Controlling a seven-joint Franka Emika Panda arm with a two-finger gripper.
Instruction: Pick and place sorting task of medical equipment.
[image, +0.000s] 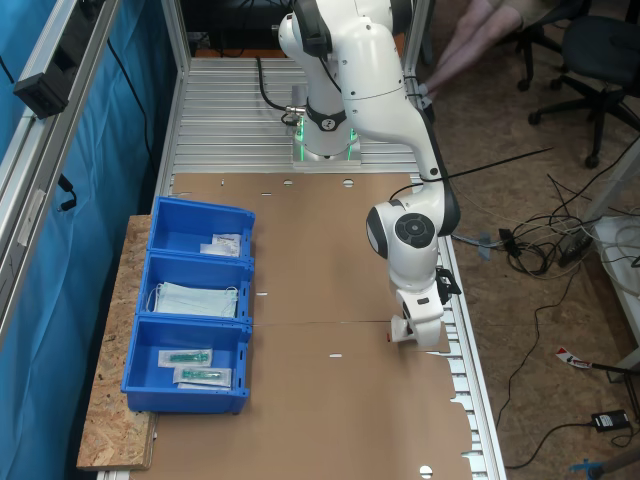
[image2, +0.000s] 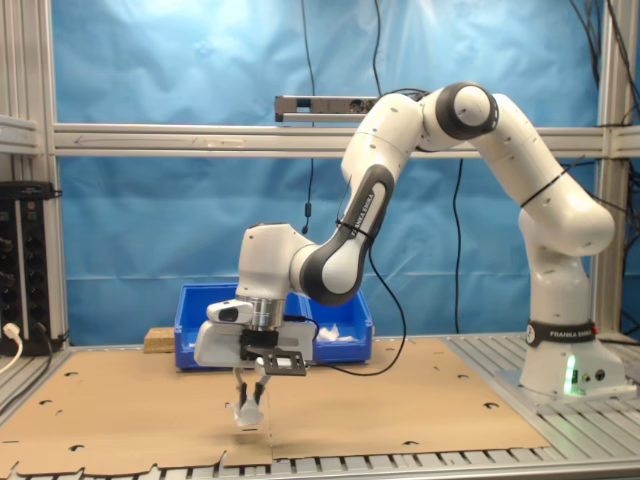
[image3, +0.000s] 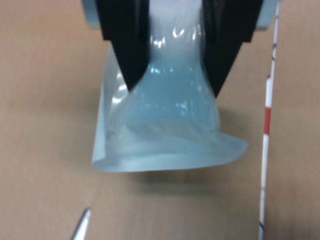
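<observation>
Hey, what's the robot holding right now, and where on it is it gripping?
The gripper is shut on the white sealed packet, pinching its upper edge so it hangs below the jaws.

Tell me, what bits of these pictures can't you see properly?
- The packet held by the gripper: blurred in the wrist view, so what is inside cannot be told.
- The same packet in the first exterior view: mostly hidden under the arm's wrist.
- The white packets in the far blue bin: too small to tell apart.
- A person's legs: cut off by the first exterior view's top edge.
</observation>
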